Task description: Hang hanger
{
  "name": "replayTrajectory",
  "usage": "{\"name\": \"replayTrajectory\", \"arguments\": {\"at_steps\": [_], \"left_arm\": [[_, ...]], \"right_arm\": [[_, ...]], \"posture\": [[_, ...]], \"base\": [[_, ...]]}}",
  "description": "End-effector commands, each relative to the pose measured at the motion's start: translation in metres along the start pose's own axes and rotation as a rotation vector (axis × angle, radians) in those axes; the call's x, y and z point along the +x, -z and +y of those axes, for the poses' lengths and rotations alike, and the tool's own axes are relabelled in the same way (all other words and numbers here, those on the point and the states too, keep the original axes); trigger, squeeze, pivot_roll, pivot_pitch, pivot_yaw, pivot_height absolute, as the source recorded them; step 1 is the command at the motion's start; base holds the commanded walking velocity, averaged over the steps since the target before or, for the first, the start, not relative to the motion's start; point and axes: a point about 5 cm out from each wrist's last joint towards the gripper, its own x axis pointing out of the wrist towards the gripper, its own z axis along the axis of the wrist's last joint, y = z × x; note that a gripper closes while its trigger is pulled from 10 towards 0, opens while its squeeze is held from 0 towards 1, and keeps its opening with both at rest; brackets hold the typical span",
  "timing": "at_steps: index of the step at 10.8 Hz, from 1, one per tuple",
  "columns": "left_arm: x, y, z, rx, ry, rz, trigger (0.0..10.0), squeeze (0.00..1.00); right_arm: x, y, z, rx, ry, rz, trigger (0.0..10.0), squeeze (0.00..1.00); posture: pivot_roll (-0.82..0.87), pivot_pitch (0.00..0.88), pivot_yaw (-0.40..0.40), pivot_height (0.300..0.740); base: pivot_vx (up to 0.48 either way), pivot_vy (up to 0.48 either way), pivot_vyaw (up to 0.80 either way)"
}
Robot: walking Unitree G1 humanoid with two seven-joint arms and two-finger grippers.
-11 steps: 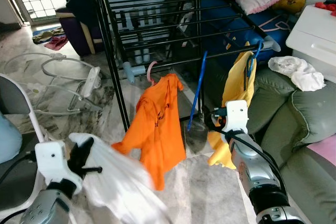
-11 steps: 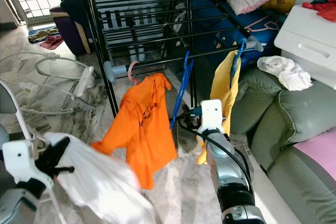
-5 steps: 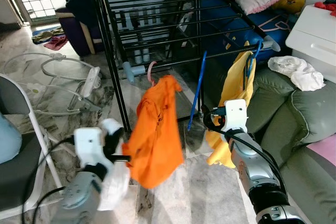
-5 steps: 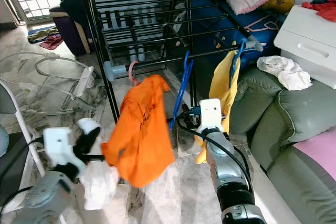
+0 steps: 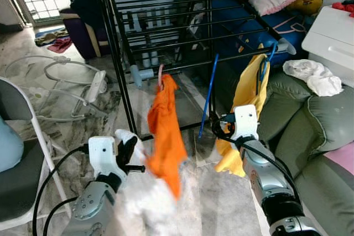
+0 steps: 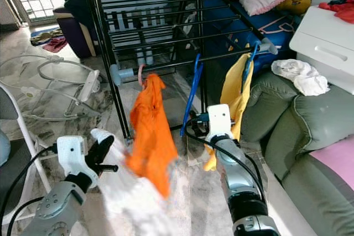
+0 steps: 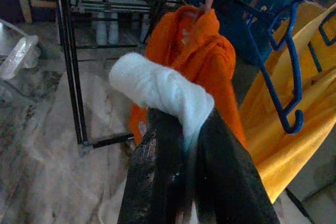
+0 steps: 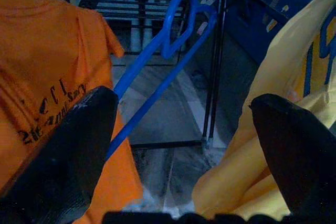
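A blue hanger (image 5: 209,93) hangs bare from the front bar of the black drying rack (image 5: 166,23). My right gripper (image 8: 184,106) is open just in front of the hanger's lower end, with a yellow garment (image 5: 250,95) on another blue hanger beside it. An orange shirt (image 5: 165,131) hangs on a pink hanger (image 5: 160,74) to the left, turned edge-on. My left gripper (image 7: 186,145) is shut on a bunched white cloth (image 7: 157,85), low and close against the orange shirt. The cloth trails blurred below the gripper.
A grey-green sofa (image 5: 312,120) with a white cloth on it fills the right. A white drawer unit (image 5: 332,31) stands behind it. A white-framed chair (image 5: 36,131) and a wire bouncer frame (image 5: 61,87) sit on the marble floor at the left.
My left arm has swung from the lower left towards the rack, carrying the white cloth up against the orange shirt. The shirt has turned from flat to edge-on. The right arm barely moved.
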Motion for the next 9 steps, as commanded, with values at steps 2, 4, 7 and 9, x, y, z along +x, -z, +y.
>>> {"name": "replayTrajectory", "arguments": {"at_steps": [2, 4, 7, 9], "left_arm": [[0.0024, -0.0051, 0.0004, 0.021, 0.010, -0.030, 10.0, 0.00], [0.0025, -0.0037, -0.0019, 0.019, 0.014, -0.024, 10.0, 0.00], [0.0020, -0.0012, -0.0040, 0.022, 0.021, -0.015, 10.0, 0.00], [0.0019, -0.0007, -0.0039, 0.026, 0.020, -0.011, 10.0, 0.00]], "right_arm": [[0.0001, -0.0008, 0.0026, -0.008, -0.010, 0.003, 10.0, 0.00], [-0.0002, -0.0008, 0.0015, -0.010, -0.008, 0.004, 10.0, 0.00], [0.0003, -0.0012, -0.0004, -0.014, -0.003, 0.005, 10.0, 0.00], [0.0005, -0.0003, 0.0002, -0.014, -0.004, 0.011, 10.0, 0.00]], "posture": [[0.02, 0.013, -0.006, 0.740], [0.02, 0.018, -0.007, 0.740], [0.02, 0.020, -0.008, 0.740], [0.02, 0.022, -0.008, 0.740]], "base": [[0.270, 0.000, 0.00], [0.270, 0.000, 0.00], [0.286, 0.000, 0.00], [0.129, 0.000, 0.00]]}}
